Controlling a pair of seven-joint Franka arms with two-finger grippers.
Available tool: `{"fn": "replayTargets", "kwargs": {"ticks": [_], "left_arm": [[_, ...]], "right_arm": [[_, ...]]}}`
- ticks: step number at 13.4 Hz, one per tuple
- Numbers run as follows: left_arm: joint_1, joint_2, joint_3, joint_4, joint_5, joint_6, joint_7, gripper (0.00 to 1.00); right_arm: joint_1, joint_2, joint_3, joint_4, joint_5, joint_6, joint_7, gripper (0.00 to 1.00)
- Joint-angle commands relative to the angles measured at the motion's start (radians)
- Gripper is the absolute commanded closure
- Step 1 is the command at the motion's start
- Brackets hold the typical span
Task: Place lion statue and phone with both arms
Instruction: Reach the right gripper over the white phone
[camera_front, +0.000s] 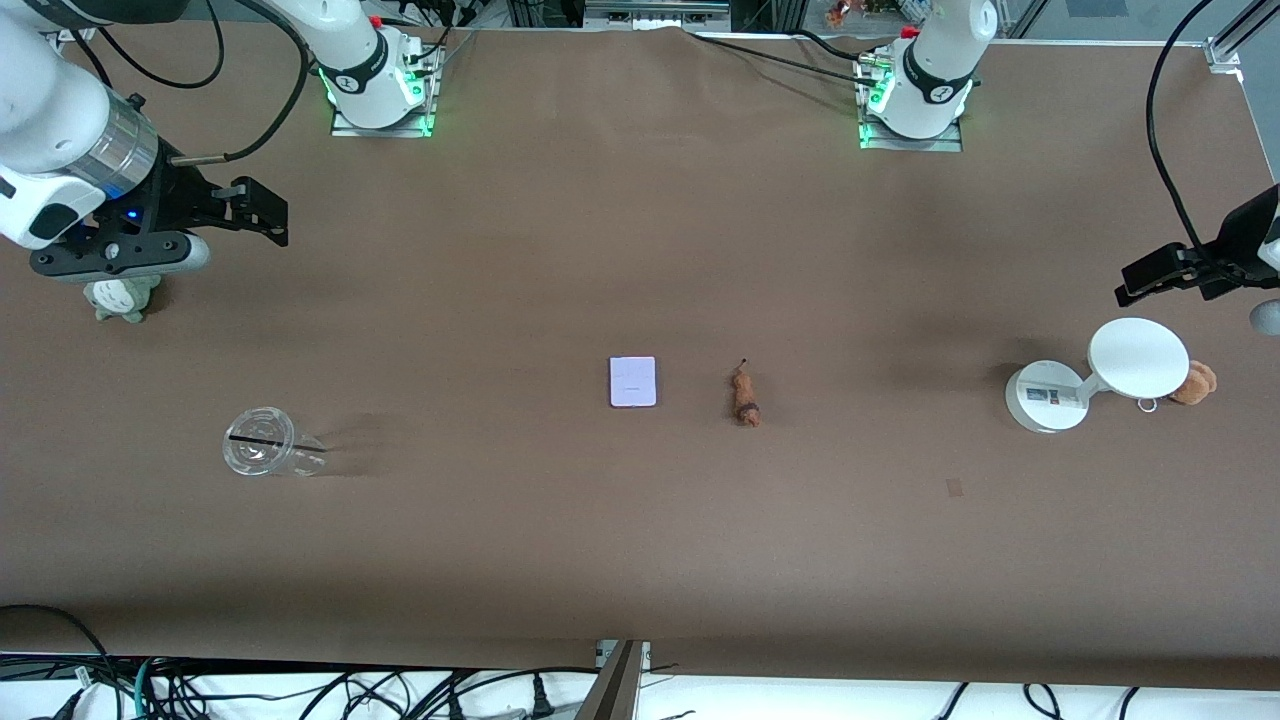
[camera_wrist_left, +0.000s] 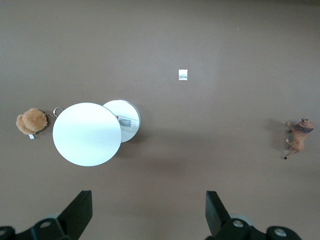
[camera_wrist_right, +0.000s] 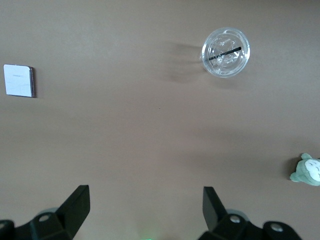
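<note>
- Waiting up high, my left gripper (camera_wrist_left: 147, 212) hangs wide open and empty, over the table near the white stand (camera_front: 1045, 397).
- My right gripper (camera_wrist_right: 145, 212) hangs wide open too, over the table's other end.
- Both the phone (camera_front: 633, 381) and lion statue (camera_front: 745, 396) lie mid-table, side by side; probably nothing is done yet.

Flat pale lavender-white rectangular phone (camera_front: 633, 382) with a darker edge; small orange-brown lion figurine (camera_front: 745, 396) with a darker brown head end; matte brown table covering (camera_front: 640, 540); clear plastic cup (camera_front: 262, 442) crossed by a black straw; white round-based stand (camera_front: 1098, 375); tan plush (camera_front: 1194, 383); grey-green plush toy (camera_front: 124, 298). Both arms are white with black grippers.
</note>
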Motion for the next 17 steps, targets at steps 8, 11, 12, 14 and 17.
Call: {"fn": "replayTargets", "kwargs": {"ticks": [8, 11, 12, 14, 17], "left_arm": [[0.003, 0.014, 0.000, 0.029, -0.010, -0.008, 0.007, 0.00], [0.003, 0.014, 0.000, 0.029, -0.010, -0.008, 0.007, 0.00], [0.003, 0.014, 0.000, 0.029, -0.010, -0.008, 0.007, 0.00], [-0.002, 0.014, 0.000, 0.029, -0.009, -0.008, 0.005, 0.00], [0.003, 0.022, 0.000, 0.029, -0.014, -0.008, 0.007, 0.00]], "right_arm": [[-0.008, 0.008, 0.004, 0.022, -0.004, -0.025, -0.008, 0.00], [0.009, 0.032, 0.013, 0.013, -0.001, -0.023, 0.013, 0.00], [0.048, 0.063, 0.018, 0.013, 0.002, -0.008, 0.026, 0.00], [0.119, 0.139, 0.018, 0.020, 0.062, 0.073, 0.160, 0.00], [0.249, 0.283, 0.020, 0.019, 0.076, 0.292, 0.321, 0.00]]}}
